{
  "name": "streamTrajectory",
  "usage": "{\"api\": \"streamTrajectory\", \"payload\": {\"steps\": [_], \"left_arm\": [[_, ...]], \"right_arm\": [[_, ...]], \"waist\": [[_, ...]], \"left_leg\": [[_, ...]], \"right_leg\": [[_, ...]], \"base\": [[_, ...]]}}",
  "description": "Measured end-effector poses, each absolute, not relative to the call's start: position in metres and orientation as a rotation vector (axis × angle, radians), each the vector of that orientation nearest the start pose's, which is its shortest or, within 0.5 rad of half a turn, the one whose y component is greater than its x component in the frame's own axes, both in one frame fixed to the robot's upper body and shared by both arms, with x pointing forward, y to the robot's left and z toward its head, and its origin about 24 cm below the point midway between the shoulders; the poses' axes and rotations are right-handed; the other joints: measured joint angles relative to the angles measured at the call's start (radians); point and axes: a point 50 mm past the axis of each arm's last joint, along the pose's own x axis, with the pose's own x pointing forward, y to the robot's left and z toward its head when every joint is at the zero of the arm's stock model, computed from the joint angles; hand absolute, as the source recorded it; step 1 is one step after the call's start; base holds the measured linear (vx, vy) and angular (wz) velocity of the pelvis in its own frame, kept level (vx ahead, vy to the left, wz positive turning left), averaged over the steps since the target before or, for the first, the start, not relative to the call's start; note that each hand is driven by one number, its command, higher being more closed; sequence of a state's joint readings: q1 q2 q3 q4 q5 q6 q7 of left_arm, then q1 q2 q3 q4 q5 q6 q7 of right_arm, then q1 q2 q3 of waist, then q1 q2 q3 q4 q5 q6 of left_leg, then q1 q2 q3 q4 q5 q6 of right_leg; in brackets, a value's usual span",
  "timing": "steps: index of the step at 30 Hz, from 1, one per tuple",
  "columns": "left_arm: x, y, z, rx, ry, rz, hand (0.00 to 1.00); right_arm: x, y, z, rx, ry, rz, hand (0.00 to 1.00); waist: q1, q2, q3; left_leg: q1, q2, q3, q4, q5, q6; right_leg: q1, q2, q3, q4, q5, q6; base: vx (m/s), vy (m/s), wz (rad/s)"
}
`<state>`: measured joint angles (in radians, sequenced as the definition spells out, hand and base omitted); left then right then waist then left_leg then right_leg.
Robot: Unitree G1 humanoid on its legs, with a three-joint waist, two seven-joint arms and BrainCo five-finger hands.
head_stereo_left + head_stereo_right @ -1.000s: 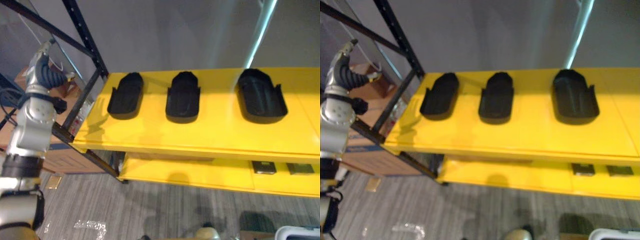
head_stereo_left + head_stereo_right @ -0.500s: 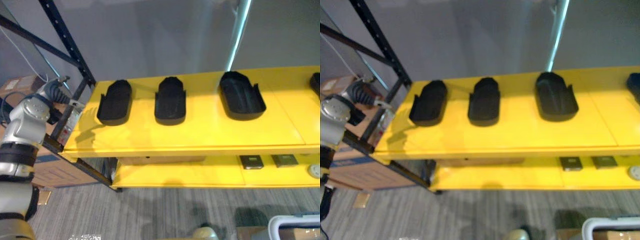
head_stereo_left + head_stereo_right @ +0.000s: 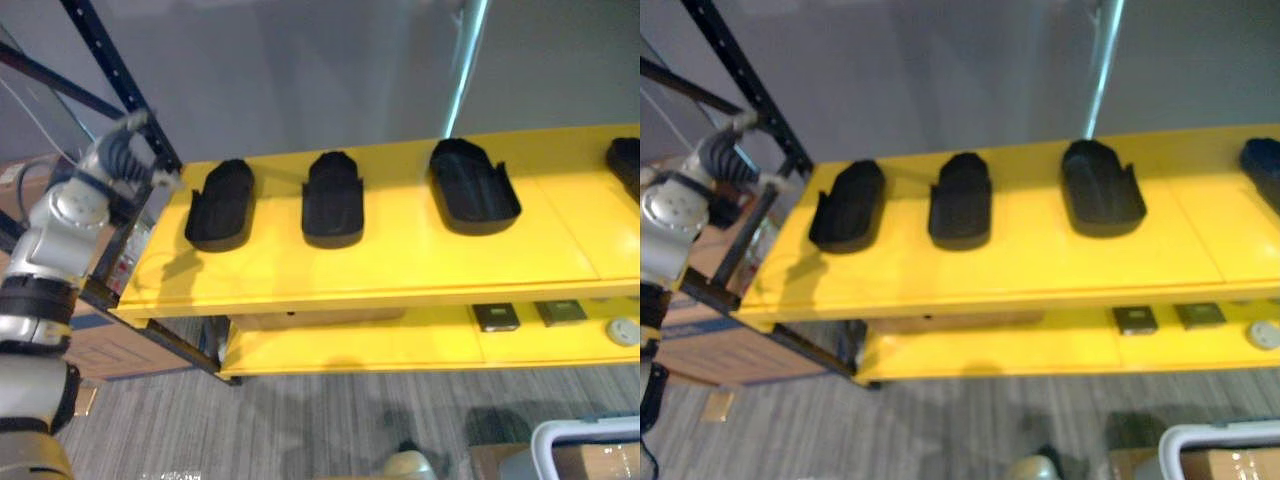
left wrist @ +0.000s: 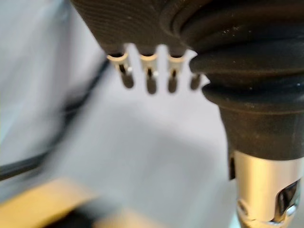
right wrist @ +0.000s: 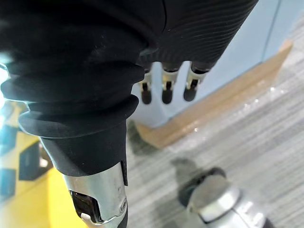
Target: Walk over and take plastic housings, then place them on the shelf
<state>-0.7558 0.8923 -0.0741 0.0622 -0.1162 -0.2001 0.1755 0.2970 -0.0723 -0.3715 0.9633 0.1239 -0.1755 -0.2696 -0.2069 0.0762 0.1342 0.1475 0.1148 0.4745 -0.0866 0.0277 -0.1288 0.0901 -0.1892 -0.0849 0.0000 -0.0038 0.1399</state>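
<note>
Three black plastic housings [image 3: 220, 205] [image 3: 332, 198] [image 3: 473, 186] lie in a row on the top yellow shelf [image 3: 400, 265]. The edge of another housing [image 3: 625, 160] shows at the far right. My left hand [image 3: 125, 155] is raised beside the shelf's left end, a short way from the leftmost housing. Its fingers [image 4: 149, 78] are straight and hold nothing. My right hand [image 5: 164, 90] hangs over the floor with relaxed fingers, also empty.
A black upright post [image 3: 120, 70] and braces stand at the shelf's left end, close to my left arm. The lower yellow shelf [image 3: 350, 350] carries small dark square parts [image 3: 495, 317]. A cardboard box [image 3: 100, 340] sits low on the left and a white bin [image 3: 585, 450] at bottom right.
The camera has panned, so the shelf sits further left and a fourth housing shows at the right edge. My left hand dipped, then rose again beside the shelf's left end.
</note>
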Motion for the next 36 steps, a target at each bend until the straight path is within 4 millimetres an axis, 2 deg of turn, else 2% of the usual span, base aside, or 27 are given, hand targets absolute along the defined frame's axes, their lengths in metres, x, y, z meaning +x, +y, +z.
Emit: {"api": "streamTrajectory", "payload": {"steps": [2, 3, 5, 6, 7, 9, 11, 13, 15, 17, 18, 19, 21, 22, 23, 24, 25, 27, 31, 34, 36], "left_arm": [[0.264, 0.229, 0.331, 0.538, -1.151, 0.181, 0.00], [0.256, 0.231, 0.331, 0.496, -1.192, 0.196, 0.00], [0.234, 0.240, 0.324, 0.400, -1.293, 0.251, 0.00], [0.218, 0.249, 0.319, 0.322, -1.375, 0.296, 0.00], [0.211, 0.253, 0.318, 0.295, -1.411, 0.317, 0.00], [0.184, 0.264, 0.318, 0.235, -1.572, 0.415, 0.00], [0.165, 0.272, 0.319, 0.188, -1.691, 0.492, 0.00], [0.134, 0.289, 0.315, 0.156, -1.822, 0.643, 0.00], [0.123, 0.302, 0.301, 0.119, -1.810, 0.785, 0.00], [0.119, 0.315, 0.276, 0.068, -1.709, 0.929, 0.00], [0.117, 0.323, 0.255, 0.055, -1.592, 1.020, 0.00], [0.116, 0.327, 0.243, 0.054, -1.517, 1.066, 0.00], [0.119, 0.347, 0.171, 0.020, -1.076, 1.271, 0.00], [0.122, 0.351, 0.150, -0.013, -0.949, 1.308, 0.00], [0.121, 0.359, 0.092, -0.108, -0.622, 1.406, 0.00], [0.117, 0.359, 0.057, -0.140, -0.429, 1.456, 0.00], [0.112, 0.357, 0.035, -0.158, -0.311, 1.476, 0.00], [0.087, 0.334, -0.032, -0.185, 0.072, 1.501, 0.00], [0.056, 0.304, -0.093, -0.169, 0.483, 1.391, 0.00], [0.042, 0.290, -0.115, -0.170, 0.663, 1.293, 0.00], [0.033, 0.281, -0.127, -0.202, 0.777, 1.217, 0.00]], "right_arm": [[0.018, -0.250, -0.150, 0.012, 1.042, -0.804, 0.00], [0.018, -0.250, -0.151, 0.011, 1.046, -0.805, 0.00], [0.015, -0.248, -0.152, -0.004, 1.061, -0.802, 0.00], [0.015, -0.246, -0.152, -0.013, 1.067, -0.788, 0.00], [0.015, -0.245, -0.153, -0.020, 1.071, -0.777, 0.00], [0.018, -0.241, -0.154, -0.029, 1.080, -0.755, 0.00], [0.021, -0.241, -0.154, -0.036, 1.074, -0.741, 0.00], [0.032, -0.238, -0.154, -0.055, 1.057, -0.698, 0.00], [0.035, -0.236, -0.154, -0.059, 1.052, -0.685, 0.00], [0.035, -0.235, -0.155, -0.066, 1.061, -0.673, 0.00], [0.032, -0.234, -0.156, -0.066, 1.077, -0.669, 0.00], [0.031, -0.234, -0.156, -0.066, 1.088, -0.667, 0.00], [0.029, -0.230, -0.158, -0.066, 1.117, -0.649, 0.00], [0.029, -0.229, -0.159, -0.063, 1.124, -0.648, 0.00], [0.029, -0.226, -0.159, -0.056, 1.136, -0.642, 0.00], [0.029, -0.225, -0.160, -0.053, 1.138, -0.639, 0.00], [0.029, -0.225, -0.160, -0.052, 1.138, -0.639, 0.00], [0.035, -0.223, -0.160, -0.046, 1.126, -0.633, 0.00], [0.042, -0.222, -0.159, -0.036, 1.105, -0.632, 0.00], [0.043, -0.221, -0.160, -0.031, 1.104, -0.629, 0.00], [0.042, -0.221, -0.160, -0.028, 1.112, -0.628, 0.00]], "waist": [[0.012, 0.009, -0.024], [0.015, 0.009, -0.028], [0.045, 0.012, -0.057], [0.071, 0.002, -0.075], [0.084, -0.004, -0.079], [0.121, -0.032, -0.098], [0.140, -0.039, -0.103], [0.145, -0.056, -0.118], [0.155, -0.058, -0.120], [0.166, -0.062, -0.122], [0.168, -0.061, -0.127], [0.169, -0.060, -0.127], [0.189, -0.061, -0.127], [0.194, -0.063, -0.126], [0.196, -0.067, -0.125], [0.196, -0.071, -0.122], [0.198, -0.074, -0.120], [0.200, -0.098, -0.105], [0.204, -0.147, -0.072], [0.203, -0.142, -0.068], [0.197, -0.129, -0.067]], "left_leg": [[-0.008, 0.003, -0.013, 0.000, 0.001, -0.001], [-0.006, 0.003, -0.024, 0.000, 0.002, -0.003], [-0.006, 0.008, -0.040, 0.001, 0.005, -0.005], [-0.008, 0.011, -0.056, 0.001, 0.010, -0.006], [-0.007, 0.012, -0.058, 0.001, 0.013, -0.006], [-0.009, 0.013, -0.083, -0.001, 0.020, -0.006], [-0.008, 0.013, -0.096, -0.002, 0.021, -0.005], [-0.011, 0.010, -0.109, -0.003, 0.025, -0.006], [-0.011, 0.008, -0.117, -0.003, 0.024, -0.008], [-0.021, 0.002, -0.138, -0.003, 0.025, -0.005], [-0.034, -0.002, -0.154, -0.003, 0.028, -0.004], [-0.040, -0.003, -0.160, -0.003, 0.030, -0.004], [-0.043, -0.003, -0.171, -0.003, 0.035, -0.003], [-0.044, -0.003, -0.179, -0.003, 0.036, -0.002], [-0.044, -0.003, -0.195, -0.003, 0.039, 0.001], [-0.041, -0.003, -0.201, -0.003, 0.040, 0.001], [-0.039, -0.003, -0.202, -0.003, 0.042, 0.002], [-0.023, -0.003, -0.203, -0.003, 0.043, 0.004], [-0.004, -0.004, -0.201, -0.003, 0.034, 0.001], [0.005, -0.008, -0.193, -0.003, 0.024, -0.001], [0.010, -0.005, -0.190, -0.003, 0.018, -0.001]], "right_leg": [[0.009, 0.001, -0.020, -0.006, 0.000, 0.000], [0.021, 0.002, -0.029, -0.010, 0.000, 0.000], [0.028, 0.005, -0.050, -0.011, -0.001, -0.002], [0.039, 0.008, -0.065, -0.012, -0.003, -0.005], [0.043, 0.009, -0.072, -0.012, -0.004, -0.006], [0.057, 0.010, -0.097, -0.015, -0.012, -0.016], [0.067, 0.010, -0.108, -0.015, -0.017, -0.020], [0.072, 0.008, -0.117, -0.014, -0.021, -0.019], [0.080, 0.005, -0.130, -0.017, -0.021, -0.019], [0.084, 0.000, -0.148, -0.018, -0.021, -0.018], [0.083, -0.003, -0.162, -0.021, -0.021, -0.019], [0.082, -0.003, -0.166, -0.022, -0.021, -0.019], [0.085, -0.002, -0.185, -0.027, -0.020, -0.018], [0.089, -0.001, -0.192, -0.028, -0.020, -0.018], [0.103, 0.000, -0.212, -0.028, -0.020, -0.019], [0.113, 0.002, -0.218, -0.030, -0.020, -0.019], [0.117, 0.002, -0.219, -0.030, -0.020, -0.019], [0.133, 0.003, -0.219, -0.030, -0.021, -0.020], [0.151, 0.002, -0.221, -0.030, -0.030, -0.022], [0.155, -0.002, -0.218, -0.029, -0.040, -0.018], [0.157, -0.002, -0.216, -0.027, -0.043, -0.016]], "base": [[0.01, -0.023, 0.17], [0.01, -0.029, 0.32], [0.01, -0.032, 0.30], [-0.02, -0.036, 0.23], [-0.06, -0.048, 0.31], [-0.09, -0.048, 0.27], [-0.10, -0.031, 0.20], [-0.10, -0.017, 0.12], [-0.09, -0.006, 0.13], [-0.07, 0.000, 0.30], [-0.02, 0.008, 0.29], [-0.01, 0.011, 0.31], [0.03, 0.002, 0.19], [0.05, -0.023, 0.27], [0.05, -0.027, 0.28], [0.05, -0.025, 0.24], [0.04, -0.012, 0.08], [0.04, -0.007, -0.01], [0.01, -0.001, -0.01], [0.02, 0.012, -0.06], [0.02, -0.007, -0.06]]}}
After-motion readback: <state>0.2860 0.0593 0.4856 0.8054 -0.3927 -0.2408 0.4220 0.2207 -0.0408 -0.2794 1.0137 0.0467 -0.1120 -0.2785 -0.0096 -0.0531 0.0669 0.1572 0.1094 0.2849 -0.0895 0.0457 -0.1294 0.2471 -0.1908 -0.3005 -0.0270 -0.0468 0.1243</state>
